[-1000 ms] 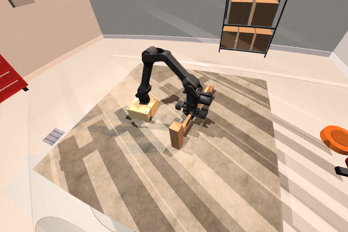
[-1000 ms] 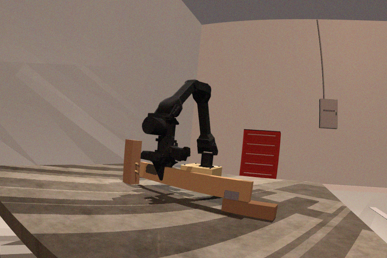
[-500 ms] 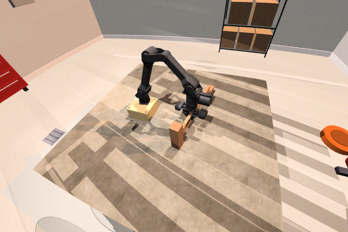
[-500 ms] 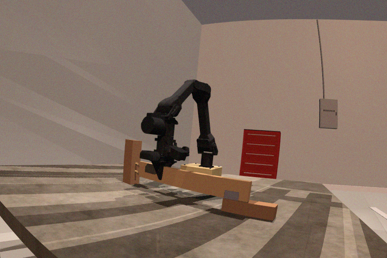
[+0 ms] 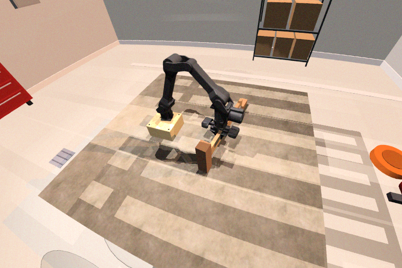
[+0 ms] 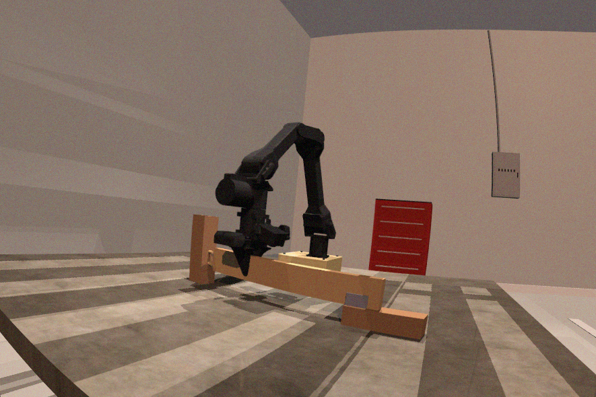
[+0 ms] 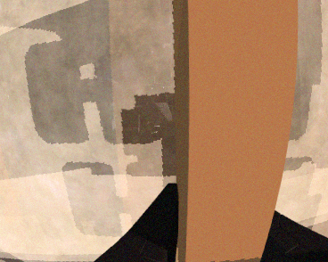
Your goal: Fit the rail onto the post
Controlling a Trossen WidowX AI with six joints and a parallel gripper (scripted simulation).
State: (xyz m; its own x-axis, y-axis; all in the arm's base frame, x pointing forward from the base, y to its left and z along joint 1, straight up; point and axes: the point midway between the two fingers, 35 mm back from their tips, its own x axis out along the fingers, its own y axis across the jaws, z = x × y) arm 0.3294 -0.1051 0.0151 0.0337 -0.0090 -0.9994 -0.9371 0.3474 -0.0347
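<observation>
1. In the exterior view the rail point(image 5: 216, 141) point(image 6: 303, 276) point(image 7: 239, 125) crosses the middle of the frame, its near end at centre left, just beside the post point(image 5: 203, 156) point(image 6: 203, 249), its far end at lower right over the footboard block point(image 5: 242, 101) point(image 6: 387, 323), by the grey bracket point(image 6: 356, 299).
2. The gripper point(image 5: 219, 134) point(image 6: 246, 271) point(image 7: 196, 191) is closed on the rail near its post end, one finger on either side of it.
3. The pegs point(image 6: 210, 258) show at the post's right side in the exterior view; a narrow gap seems to remain, and how far they enter the holes cannot be told.
4. The step in hand looks like the push onto the pegs. Done well, it keeps the rail level and square to the post, runs slowly along the rail's own length, and stops once the end seats flat.
5. A tilt could jam the pegs, and too long a travel could draw the far end off its bracket; the grip should loosen only after seating.
6. The table point(image 5: 223, 221) point(image 6: 214, 350) carries light and dark bands.
7. A red cabinet point(image 5: 2, 85) point(image 6: 400, 236) stands at upper left in the top view, a shelf rack point(image 5: 286, 31) at upper right.
</observation>
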